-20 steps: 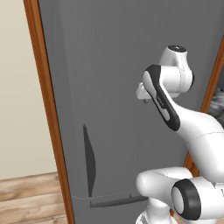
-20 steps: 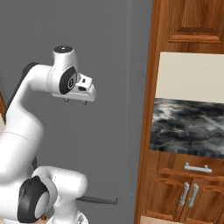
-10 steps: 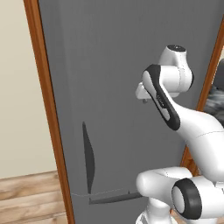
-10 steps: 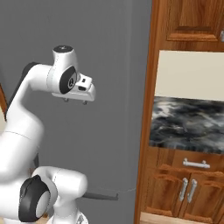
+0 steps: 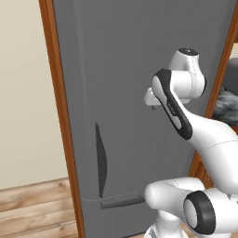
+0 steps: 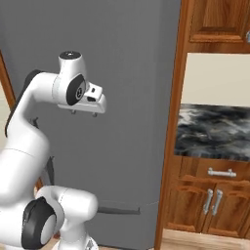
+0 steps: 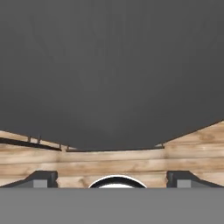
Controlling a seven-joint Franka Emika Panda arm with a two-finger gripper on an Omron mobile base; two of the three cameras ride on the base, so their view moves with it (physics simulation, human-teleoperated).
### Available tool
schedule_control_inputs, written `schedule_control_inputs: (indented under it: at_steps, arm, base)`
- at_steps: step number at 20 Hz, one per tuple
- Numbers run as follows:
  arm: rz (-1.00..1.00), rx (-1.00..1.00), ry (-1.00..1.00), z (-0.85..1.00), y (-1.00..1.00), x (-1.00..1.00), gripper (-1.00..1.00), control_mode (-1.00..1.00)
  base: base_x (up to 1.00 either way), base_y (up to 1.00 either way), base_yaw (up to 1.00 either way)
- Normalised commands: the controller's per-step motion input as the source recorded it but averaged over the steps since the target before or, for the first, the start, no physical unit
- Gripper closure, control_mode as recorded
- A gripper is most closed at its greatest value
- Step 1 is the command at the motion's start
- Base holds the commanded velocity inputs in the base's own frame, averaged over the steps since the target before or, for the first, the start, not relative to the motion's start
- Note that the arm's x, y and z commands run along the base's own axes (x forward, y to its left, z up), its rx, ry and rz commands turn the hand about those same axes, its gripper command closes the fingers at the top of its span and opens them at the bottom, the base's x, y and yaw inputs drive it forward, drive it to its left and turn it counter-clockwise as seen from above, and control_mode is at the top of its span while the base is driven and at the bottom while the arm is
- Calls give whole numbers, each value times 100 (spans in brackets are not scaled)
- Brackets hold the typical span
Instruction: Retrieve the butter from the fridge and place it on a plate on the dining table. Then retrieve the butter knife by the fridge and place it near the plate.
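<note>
A tall dark grey fridge (image 5: 135,93) stands shut directly ahead of the white robot arm, its flat door framed by wood-brown side panels. The end effector (image 6: 84,112) hangs at mid height just in front of the door, pointing downward, apart from the door surface and holding nothing. In the hand view its two dark fingertips (image 7: 41,178) sit far apart near the lower corners, so the jaws stand wide. Below and to the arm's left, a slim dark curved vertical handle (image 5: 100,160) lies on the door, well apart from the end effector; a second slim handle (image 5: 122,201) runs level along the seam near the door's base. In the hand view the door's lower edge meets a pale wood plank floor (image 7: 131,157). To the right of the fridge, past the brown panel, sits a marbled wall counter (image 6: 215,132) over wood cabinets with metal pulls (image 6: 221,172). To the left is a plain cream wall (image 5: 23,93) above the wood floor.
</note>
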Motion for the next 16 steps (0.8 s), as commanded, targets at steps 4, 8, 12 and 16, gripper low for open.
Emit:
schedule_control_inputs:
  at_steps: [4, 8, 12, 16]
  arm:
    - [0, 0, 0, 0, 0, 0, -100, 100]
    - [0, 0, 0, 0, 0, 0, -100, 100]
    - [0, 0, 0, 0, 0, 0, -100, 100]
    - [0, 0, 0, 0, 0, 0, -100, 100]
  base:
    - [-23, 62, -14]
    - [-15, 63, -13]
    - [-18, 45, -13]
    - [-26, 36, -10]
